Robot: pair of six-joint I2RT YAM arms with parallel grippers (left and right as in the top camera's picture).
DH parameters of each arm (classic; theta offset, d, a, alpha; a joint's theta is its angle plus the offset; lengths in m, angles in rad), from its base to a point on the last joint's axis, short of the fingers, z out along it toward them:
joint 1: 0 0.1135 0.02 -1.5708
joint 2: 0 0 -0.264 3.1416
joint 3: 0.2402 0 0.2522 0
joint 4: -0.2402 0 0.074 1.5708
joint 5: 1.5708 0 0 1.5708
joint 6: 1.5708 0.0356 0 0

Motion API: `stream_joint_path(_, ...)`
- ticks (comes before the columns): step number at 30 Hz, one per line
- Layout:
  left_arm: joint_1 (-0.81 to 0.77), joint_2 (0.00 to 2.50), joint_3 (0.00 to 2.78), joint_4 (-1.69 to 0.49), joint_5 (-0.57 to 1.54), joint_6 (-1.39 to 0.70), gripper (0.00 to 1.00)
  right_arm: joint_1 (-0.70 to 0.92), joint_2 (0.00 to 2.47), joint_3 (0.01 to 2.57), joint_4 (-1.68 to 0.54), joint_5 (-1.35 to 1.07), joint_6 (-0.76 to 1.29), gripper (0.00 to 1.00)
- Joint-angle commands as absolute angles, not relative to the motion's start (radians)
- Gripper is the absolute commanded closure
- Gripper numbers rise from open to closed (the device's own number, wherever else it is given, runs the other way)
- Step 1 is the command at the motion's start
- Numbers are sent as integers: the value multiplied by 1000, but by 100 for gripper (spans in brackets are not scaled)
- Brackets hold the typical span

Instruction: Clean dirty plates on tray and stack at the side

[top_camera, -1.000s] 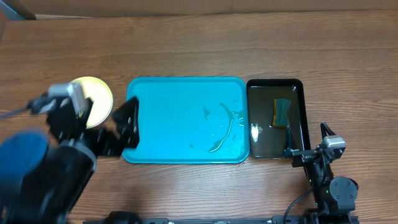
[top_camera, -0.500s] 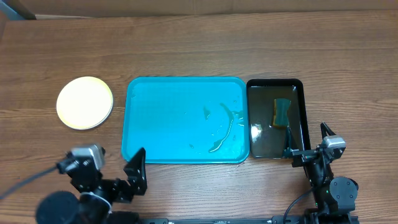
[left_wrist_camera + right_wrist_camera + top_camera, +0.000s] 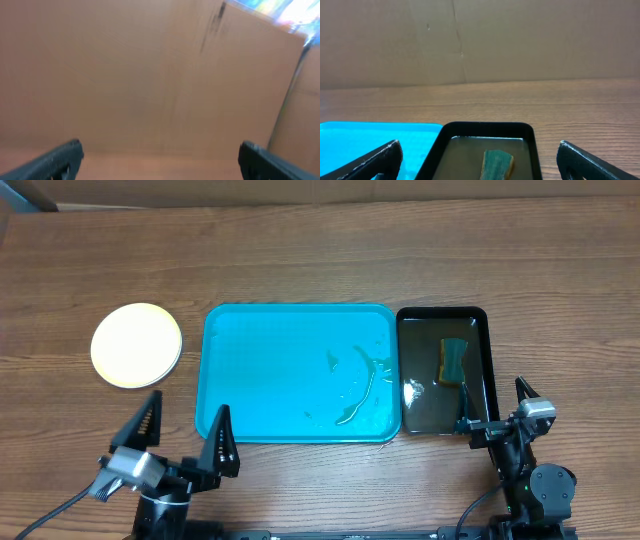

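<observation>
A stack of plates (image 3: 136,345) with the pale yellow-green one on top lies on the table left of the turquoise tray (image 3: 300,330). How many plates are under it I cannot tell. The tray holds only streaks of water; its corner shows in the right wrist view (image 3: 370,135). My left gripper (image 3: 185,435) is open and empty at the table's front edge, below the tray's left corner; its view shows only blurred brown board (image 3: 160,90). My right gripper (image 3: 495,415) is open and empty at the near end of the black tray.
A narrow black tray (image 3: 478,320) with water and a green-and-yellow sponge (image 3: 454,362) stands right of the turquoise tray; it also shows in the right wrist view (image 3: 487,129) with the sponge (image 3: 496,164). A cardboard wall (image 3: 480,40) stands behind the table.
My left arm has drawn back from the plate stack to the table's front edge, leaving the stack uncovered. Its gripper now points away from me, open. The right arm has not moved.
</observation>
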State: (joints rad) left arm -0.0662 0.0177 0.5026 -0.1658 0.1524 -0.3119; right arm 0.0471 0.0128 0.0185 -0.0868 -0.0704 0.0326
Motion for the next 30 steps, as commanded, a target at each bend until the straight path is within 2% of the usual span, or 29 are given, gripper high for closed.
stream_joint_path(1, -72, 4, 410, 60, 121, -315, 0, 44, 3, 8, -81, -63, 29, 0)
stream_joint_path(6, -72, 4, 241, 384, 28, -326, 0, 44, 3, 8, -81, -63, 29, 0)
stream_joint_path(13, -72, 4, 105, 390, -118, -478, 0, 44, 3, 8, -81, -63, 29, 0)
stream_joint_path(17, -72, 4, 40, 390, -150, -498, 0, 44, 3, 8, -81, -63, 29, 0)
stream_joint_path(20, -72, 4, 3, 380, -160, -498, 0, 44, 3, 8, -81, -63, 29, 0)
stream_joint_path(30, -28, 3, 5, 52, -147, -363, 0, 44, 3, 8, -81, -63, 29, 0)
